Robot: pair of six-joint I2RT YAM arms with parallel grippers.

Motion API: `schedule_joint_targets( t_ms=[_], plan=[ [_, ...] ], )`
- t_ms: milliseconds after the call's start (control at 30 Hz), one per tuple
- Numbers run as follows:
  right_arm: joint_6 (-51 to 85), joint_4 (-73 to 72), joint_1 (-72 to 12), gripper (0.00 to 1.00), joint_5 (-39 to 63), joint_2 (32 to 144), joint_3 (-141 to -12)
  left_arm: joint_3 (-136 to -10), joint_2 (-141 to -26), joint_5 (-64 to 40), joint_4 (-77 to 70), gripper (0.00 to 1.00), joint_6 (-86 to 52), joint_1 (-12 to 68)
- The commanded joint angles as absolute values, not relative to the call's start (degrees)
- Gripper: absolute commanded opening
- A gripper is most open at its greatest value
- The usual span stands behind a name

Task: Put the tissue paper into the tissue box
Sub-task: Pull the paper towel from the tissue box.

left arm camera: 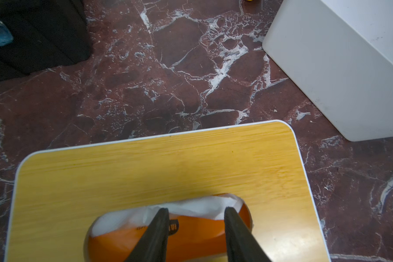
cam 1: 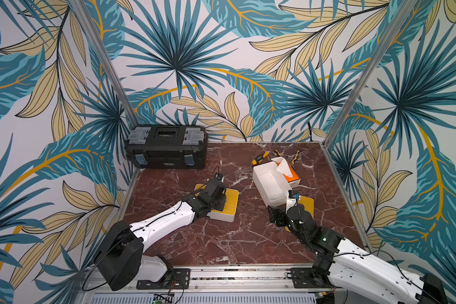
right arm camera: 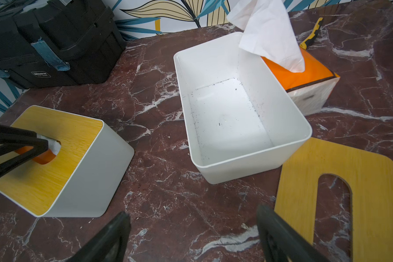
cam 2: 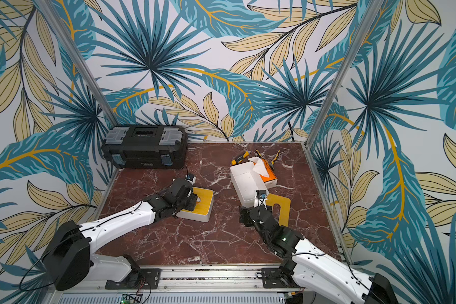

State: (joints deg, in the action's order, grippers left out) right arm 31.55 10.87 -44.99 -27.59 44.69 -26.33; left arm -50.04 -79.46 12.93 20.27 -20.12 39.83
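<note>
Left wrist view: your left gripper (left arm camera: 196, 209) sits half-open astride the tissue (left arm camera: 118, 221), right gripper (right arm camera: 192, 213) gapes empty; a shallow pinch could tear it.

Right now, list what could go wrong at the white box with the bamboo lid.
The left gripper straddles the white tissue poking through the slotted bamboo lid; closing could also pinch the orange pack beneath, or tear the tissue. Pulling upward might drag the lid off the white box.
</note>
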Motion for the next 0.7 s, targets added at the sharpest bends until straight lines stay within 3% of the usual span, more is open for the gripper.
schedule_joint_targets(
  t_ms=[0,667],
  plan=[
    [32.3,9.5,-45.2,0.91,-26.9,45.3,-25.8,-53.3,-80.5,15.3,19.5,0.43,-20.6,40.2],
    [32.7,11.4,-45.2,0.91,-27.7,43.9,-25.7,-53.4,-85.0,16.6,22.3,0.42,-21.7,40.1]
  ],
)
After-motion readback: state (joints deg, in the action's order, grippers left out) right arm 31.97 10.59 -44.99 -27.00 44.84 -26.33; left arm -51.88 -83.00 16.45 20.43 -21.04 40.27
